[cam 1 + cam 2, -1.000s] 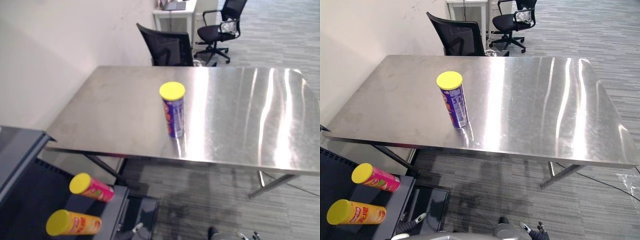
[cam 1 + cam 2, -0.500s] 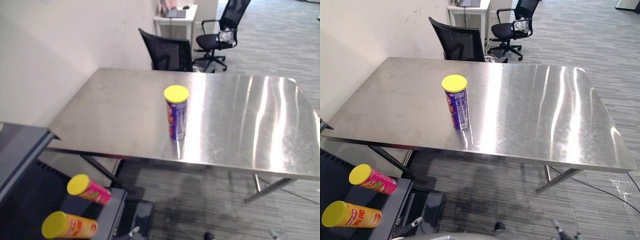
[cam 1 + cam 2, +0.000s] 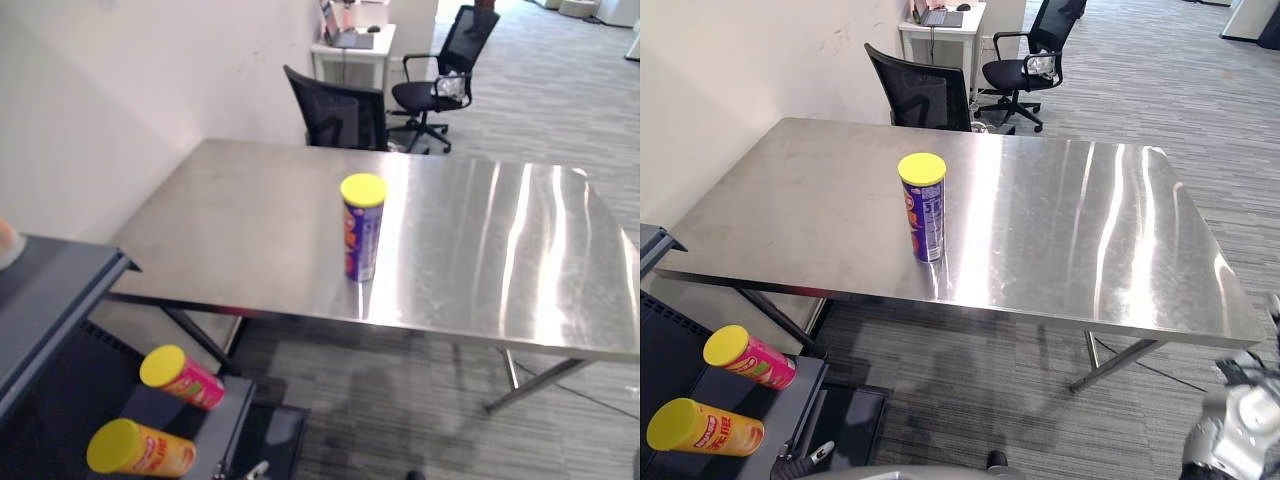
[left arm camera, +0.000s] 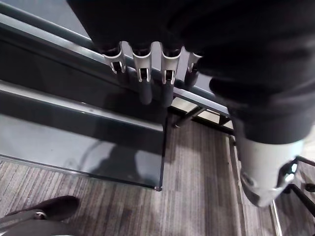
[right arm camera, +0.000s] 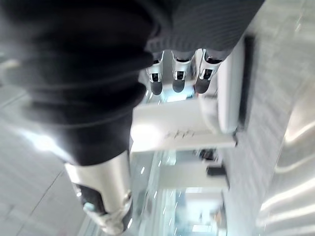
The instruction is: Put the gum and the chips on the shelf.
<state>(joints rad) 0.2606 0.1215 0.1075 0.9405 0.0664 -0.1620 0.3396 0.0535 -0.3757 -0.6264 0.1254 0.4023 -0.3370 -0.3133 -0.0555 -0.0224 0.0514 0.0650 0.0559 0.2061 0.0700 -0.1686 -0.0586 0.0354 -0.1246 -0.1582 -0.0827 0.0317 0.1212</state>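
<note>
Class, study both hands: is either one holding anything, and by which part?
Nothing is held. The left hand hangs and the right hand is raised, both with relaxed, empty fingers; the purple chips can stands untouched on the table.

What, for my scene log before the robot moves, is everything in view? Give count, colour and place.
Chip can: one, blue with yellow lid, upright mid-table.
Pink can: one, yellow lid, upright on the shelf's lower level.
Orange can: one, yellow lid, upright, nearer the robot than the pink one.
Table: one, bare steel, centre.
Shelf: one, dark grey, left of the table.
Office chairs: two, black, one at the table's far edge, one farther back.
Desk: one, white, by the wall.
Left hand: fingers straight, empty, by the shelf.
Right hand: fingers straight, empty.
</note>
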